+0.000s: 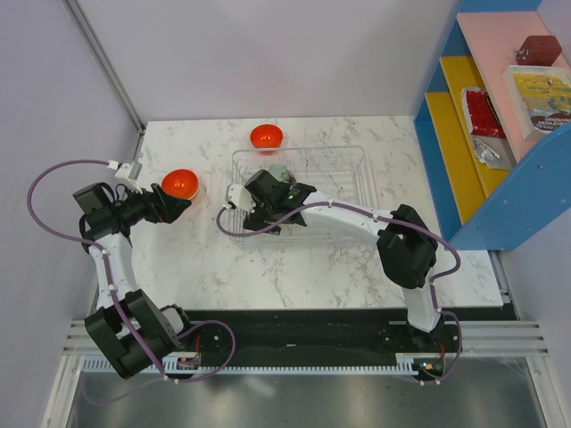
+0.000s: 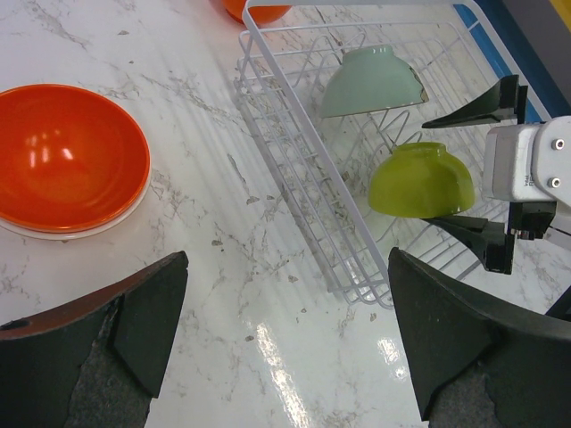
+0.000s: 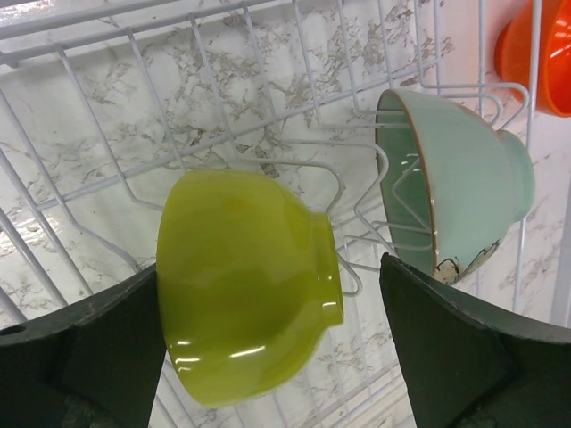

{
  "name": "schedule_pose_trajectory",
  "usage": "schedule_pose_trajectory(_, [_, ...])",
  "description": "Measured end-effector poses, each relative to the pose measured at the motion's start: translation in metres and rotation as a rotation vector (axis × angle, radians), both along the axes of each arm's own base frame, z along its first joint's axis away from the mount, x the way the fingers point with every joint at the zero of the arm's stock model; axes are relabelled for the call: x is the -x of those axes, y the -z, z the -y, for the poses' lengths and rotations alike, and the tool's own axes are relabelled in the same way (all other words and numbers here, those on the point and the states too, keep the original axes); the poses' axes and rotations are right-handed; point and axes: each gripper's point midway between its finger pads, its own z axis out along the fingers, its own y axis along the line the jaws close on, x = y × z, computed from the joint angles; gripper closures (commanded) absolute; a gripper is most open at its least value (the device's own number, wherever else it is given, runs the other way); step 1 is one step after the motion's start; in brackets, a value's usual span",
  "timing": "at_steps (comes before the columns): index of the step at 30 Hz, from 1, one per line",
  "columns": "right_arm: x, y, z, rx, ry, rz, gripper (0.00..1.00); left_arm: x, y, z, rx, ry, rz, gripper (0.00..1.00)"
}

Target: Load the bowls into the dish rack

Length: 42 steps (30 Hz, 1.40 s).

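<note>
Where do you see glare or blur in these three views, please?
Left wrist: glare on the marble table and near orange bowl; right wrist: bright streaks on the green bowl; top external: evenly lit, dish rack wires faint.

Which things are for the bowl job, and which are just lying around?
For the job: white wire dish rack; lime-green round bowl; pale mint round bowl; near orange bowl; far orange bowl.
Lying about: blue shelf unit; red packet; yellow packet; brown box.
</note>
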Motion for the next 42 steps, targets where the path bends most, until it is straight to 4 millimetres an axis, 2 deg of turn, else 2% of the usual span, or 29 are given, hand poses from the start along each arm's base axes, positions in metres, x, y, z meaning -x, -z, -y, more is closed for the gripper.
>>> schedule_pose_trajectory(10, [0.002,-0.007,-0.001,0.058,-0.03,0.078,0.02,0.0,0.0,0.0,0.0,0.0,0.0,0.0])
schedule_pose_trajectory(20, [0.021,-0.028,-0.004,0.089,-0.158,-0.011,0.02,0.0,0.0,0.0,0.001,0.002,0.001,0.0])
schedule_pose_trajectory(25, [0.031,-0.03,0.003,0.127,-0.192,-0.056,0.02,0.001,-0.001,0.001,0.005,0.008,0.003,0.0])
schedule_pose_trajectory(28, [0.031,-0.042,0.005,0.108,-0.174,-0.069,0.02,0.001,-0.001,0.001,0.005,0.008,0.003,0.0])
schedule_pose_trajectory(32, [0.013,-0.097,-0.006,-0.075,-0.049,-0.043,0.02,-0.001,0.002,-0.002,-0.005,-0.01,-0.005,0.0])
schedule_pose_trajectory(35, [0.009,-0.155,-0.006,-0.276,0.06,-0.022,0.02,-0.01,0.006,-0.011,-0.014,-0.033,-0.025,0.01])
schedule_pose_trajectory(38, [0.022,-0.223,-0.001,-0.493,0.125,0.002,0.02,-0.03,0.01,-0.029,-0.041,-0.079,-0.045,0.01])
schedule_pose_trajectory(42, [0.06,-0.316,0.011,-0.759,0.14,0.053,0.02,-0.059,0.02,-0.058,-0.096,-0.172,-0.073,0.02])
